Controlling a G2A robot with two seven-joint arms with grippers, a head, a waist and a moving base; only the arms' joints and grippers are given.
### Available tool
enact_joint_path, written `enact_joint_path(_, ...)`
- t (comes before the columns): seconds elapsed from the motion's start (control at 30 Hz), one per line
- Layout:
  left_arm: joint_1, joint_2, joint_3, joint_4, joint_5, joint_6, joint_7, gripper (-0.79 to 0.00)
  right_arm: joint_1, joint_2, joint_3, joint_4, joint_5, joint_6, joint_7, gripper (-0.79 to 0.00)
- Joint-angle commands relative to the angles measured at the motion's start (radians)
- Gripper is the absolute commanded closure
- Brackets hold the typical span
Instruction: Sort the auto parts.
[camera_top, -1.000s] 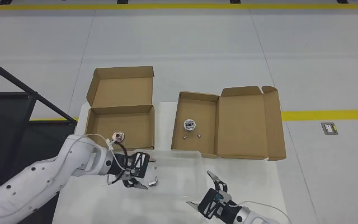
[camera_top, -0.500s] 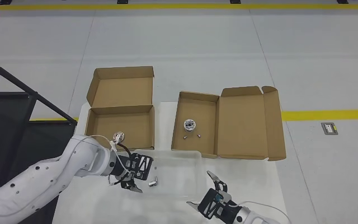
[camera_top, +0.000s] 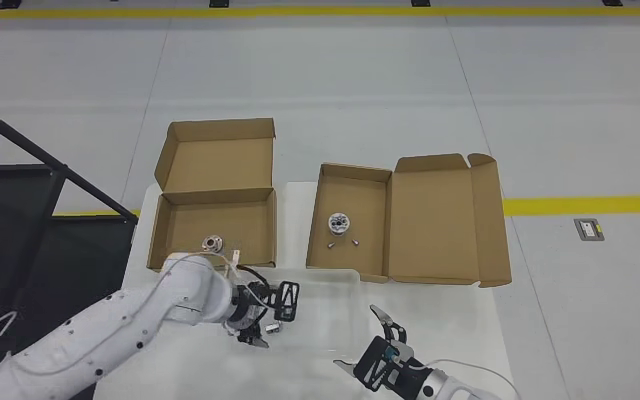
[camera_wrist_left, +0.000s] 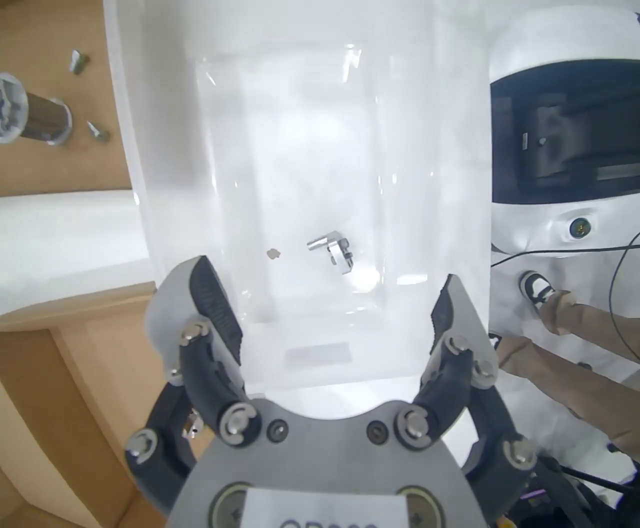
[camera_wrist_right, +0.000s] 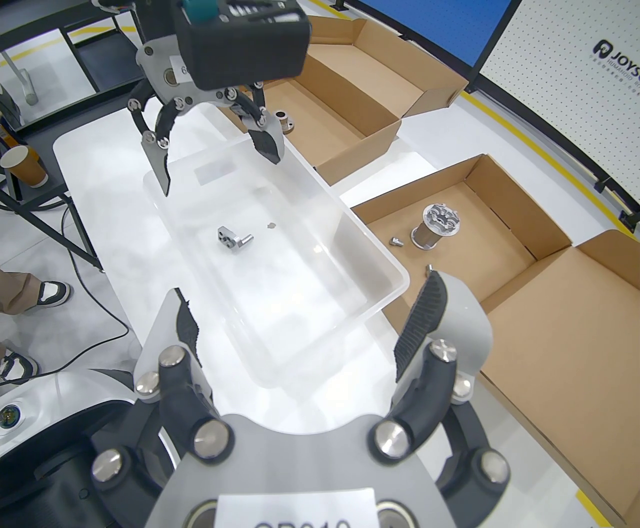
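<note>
While the last bracket (camera_wrist_left: 332, 250) lies loose in the clear bin (camera_wrist_left: 125, 150), my left jaws hang spread over the bin just beside it, pinching nothing. My right jaws are spread too, idle at the bin's other end. The flanged part (camera_top: 211, 242) sits in the left box (camera_top: 250, 225), and the cylinder (camera_top: 340, 222) and screws (camera_wrist_right: 395, 241) in the right box (camera_top: 440, 230), so I judge one piece left. Since a second ago, my left arm has come lower over the bin.
</note>
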Motion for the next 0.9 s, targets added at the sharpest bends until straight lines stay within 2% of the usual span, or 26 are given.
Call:
enact_joint_path(0.0, -0.008, -0.037, 0.017, 0.012, -0.065, 0.027, -0.089, -0.754, 0.000, 0.000, 0.000, 0.000, 0.000, 0.000, 0.000, -0.785)
enact_joint_path(0.07, -0.017, -0.069, 0.035, 0.035, -0.070, 0.057, -0.173, -0.677, 0.000, 0.000, 0.000, 0.000, 0.000, 0.000, 0.000, -0.785)
enact_joint_path(0.13, -0.020, -0.099, 0.048, 0.054, -0.103, 0.064, -0.210, -0.594, 0.000, 0.000, 0.000, 0.000, 0.000, 0.000, 0.000, -0.785)
enact_joint_path(0.2, -0.021, -0.124, 0.058, 0.086, -0.123, 0.073, -0.240, -0.551, 0.000, 0.000, 0.000, 0.000, 0.000, 0.000, 0.000, -0.785)
enact_joint_path(0.37, -0.019, -0.172, 0.064, 0.150, -0.170, 0.086, -0.278, -0.539, 0.000, 0.000, 0.000, 0.000, 0.000, 0.000, 0.000, -0.785)
enact_joint_path(0.4, -0.016, -0.179, 0.064, 0.158, -0.172, 0.085, -0.286, -0.508, 0.000, 0.000, 0.000, 0.000, 0.000, 0.000, 0.000, -0.785)
enact_joint_path(0.43, -0.013, -0.186, 0.064, 0.167, -0.169, 0.089, -0.299, -0.434, 0.000, 0.000, 0.000, 0.000, 0.000, 0.000, 0.000, -0.785)
enact_joint_path(0.47, -0.009, -0.192, 0.064, 0.174, -0.167, 0.094, -0.312, -0.397, 0.000, 0.000, 0.000, 0.000, 0.000, 0.000, 0.000, -0.785)
enact_joint_path(0.63, 0.007, -0.214, 0.063, 0.215, -0.166, 0.125, -0.333, -0.379, 0.000, 0.000, 0.000, 0.000, 0.000, 0.000, 0.000, -0.785)
enact_joint_path(0.87, 0.035, -0.227, 0.051, 0.252, -0.138, 0.133, -0.306, -0.363, 0.000, 0.000, 0.000, 0.000, 0.000, 0.000, 0.000, -0.785)
